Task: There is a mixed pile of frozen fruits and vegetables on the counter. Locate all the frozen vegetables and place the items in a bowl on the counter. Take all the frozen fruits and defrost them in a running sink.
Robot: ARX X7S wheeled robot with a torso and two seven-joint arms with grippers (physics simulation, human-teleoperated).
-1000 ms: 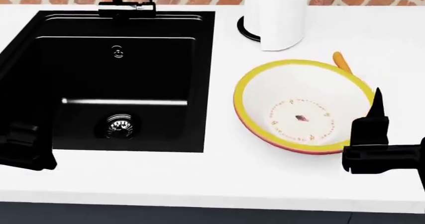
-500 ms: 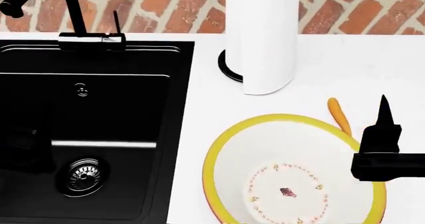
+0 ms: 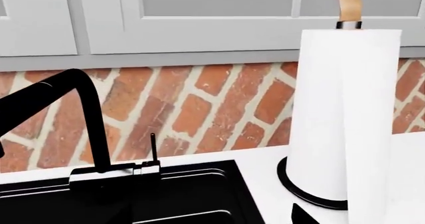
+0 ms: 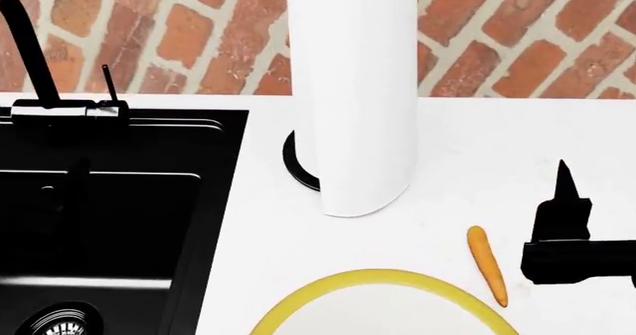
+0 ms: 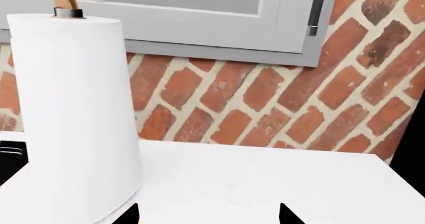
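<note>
The orange carrot piece (image 4: 487,264) lies on the white counter (image 4: 477,149), just behind the bowl's yellow rim (image 4: 377,279), which shows only at the head view's bottom edge. The black sink (image 4: 109,223) with its steel drain (image 4: 59,321) and black tap (image 4: 30,52) is at the left; it also shows in the left wrist view (image 3: 172,199). My right gripper (image 4: 564,193) hovers right of the carrot, open and empty (image 5: 207,215). My left gripper (image 3: 212,219) is by the sink's edge; one fingertip (image 3: 304,215) shows, set wide. Eggplant and pear are out of view.
A tall white paper-towel roll (image 4: 353,89) on a black base stands between sink and carrot, close behind the bowl; it also shows in the left wrist view (image 3: 342,114) and the right wrist view (image 5: 73,114). A brick wall (image 4: 517,45) backs the counter, with grey cabinets (image 5: 199,15) above.
The head view has tilted up: sink, roll, carrot and bowl slid down the picture, and the bowl is now mostly cut off. My right gripper keeps about the same place in the picture.
</note>
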